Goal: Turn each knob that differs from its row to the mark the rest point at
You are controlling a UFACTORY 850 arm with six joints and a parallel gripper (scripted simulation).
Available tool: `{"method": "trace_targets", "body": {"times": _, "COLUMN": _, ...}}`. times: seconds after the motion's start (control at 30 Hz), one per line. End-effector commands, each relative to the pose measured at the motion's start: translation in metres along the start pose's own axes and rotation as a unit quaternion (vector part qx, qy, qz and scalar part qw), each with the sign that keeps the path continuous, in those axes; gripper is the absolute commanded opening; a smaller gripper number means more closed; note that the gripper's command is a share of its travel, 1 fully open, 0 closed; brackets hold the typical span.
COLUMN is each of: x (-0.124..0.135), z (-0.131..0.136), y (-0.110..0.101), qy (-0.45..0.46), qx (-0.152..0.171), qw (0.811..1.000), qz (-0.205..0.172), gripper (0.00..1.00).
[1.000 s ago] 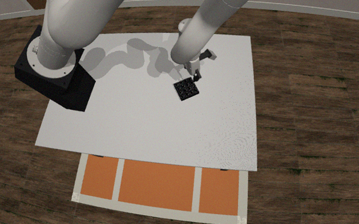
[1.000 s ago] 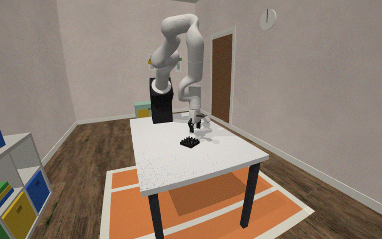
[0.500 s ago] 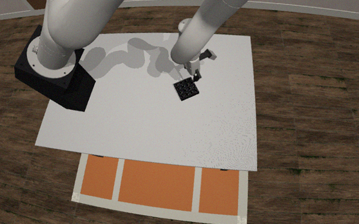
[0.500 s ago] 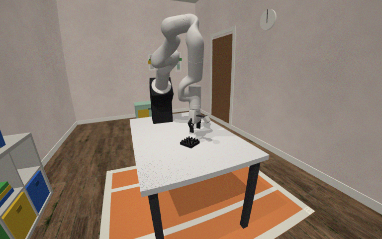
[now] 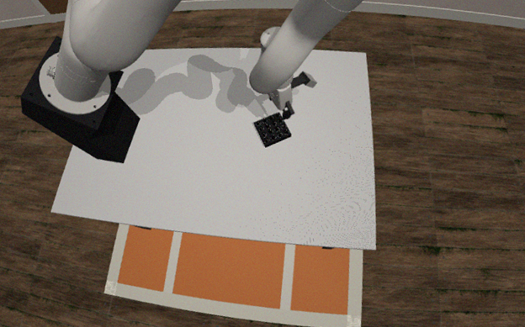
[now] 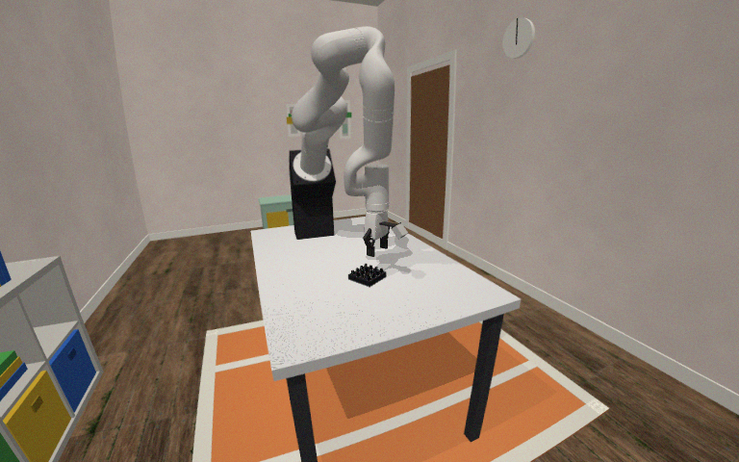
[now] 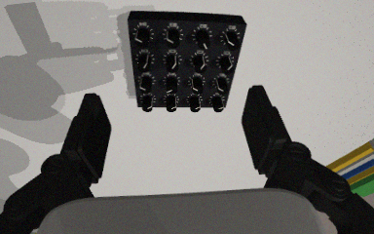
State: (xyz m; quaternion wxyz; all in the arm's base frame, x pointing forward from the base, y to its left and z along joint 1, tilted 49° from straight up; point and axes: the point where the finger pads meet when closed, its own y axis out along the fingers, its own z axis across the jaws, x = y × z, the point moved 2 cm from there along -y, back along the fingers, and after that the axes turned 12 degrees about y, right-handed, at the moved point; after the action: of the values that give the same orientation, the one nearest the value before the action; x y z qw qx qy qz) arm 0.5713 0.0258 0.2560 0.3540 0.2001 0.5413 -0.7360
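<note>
The black knob box (image 5: 272, 130) stands on the white table (image 5: 223, 157), also shown in the exterior view (image 6: 367, 275) and the wrist view (image 7: 186, 60). It has four rows of four black knobs with white lines. In the wrist view the lines point different ways; in the top row the third knob (image 7: 203, 36) points down-right while the second points down-left. My gripper (image 7: 175, 106) is open and empty, hovering above the table beside the box, also seen in the top and exterior views (image 5: 285, 105) (image 6: 375, 243). The socket side is not visible.
The arm's black base (image 5: 80, 114) stands at the table's corner. An orange rug (image 5: 237, 275) lies under the table. A shelf with coloured bins (image 6: 32, 375) stands at the left and a door (image 6: 429, 146) is behind the table.
</note>
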Motion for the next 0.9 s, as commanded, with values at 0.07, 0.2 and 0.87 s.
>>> {"method": "trace_targets", "body": {"times": 0.07, "x": 0.004, "z": 0.001, "y": 0.000, "qy": 0.000, "qx": 0.000, "qw": 1.000, "qz": 0.001, "gripper": 1.00}}
{"method": "trace_targets", "body": {"times": 0.2, "x": 0.010, "z": 0.002, "y": 0.000, "qy": 0.000, "qx": 0.000, "qw": 1.000, "qz": 0.001, "gripper": 1.00}}
{"method": "trace_targets", "body": {"times": 0.87, "x": 0.045, "z": 0.007, "y": 0.000, "qy": 0.000, "qx": 0.000, "qw": 1.000, "qz": 0.001, "gripper": 1.00}}
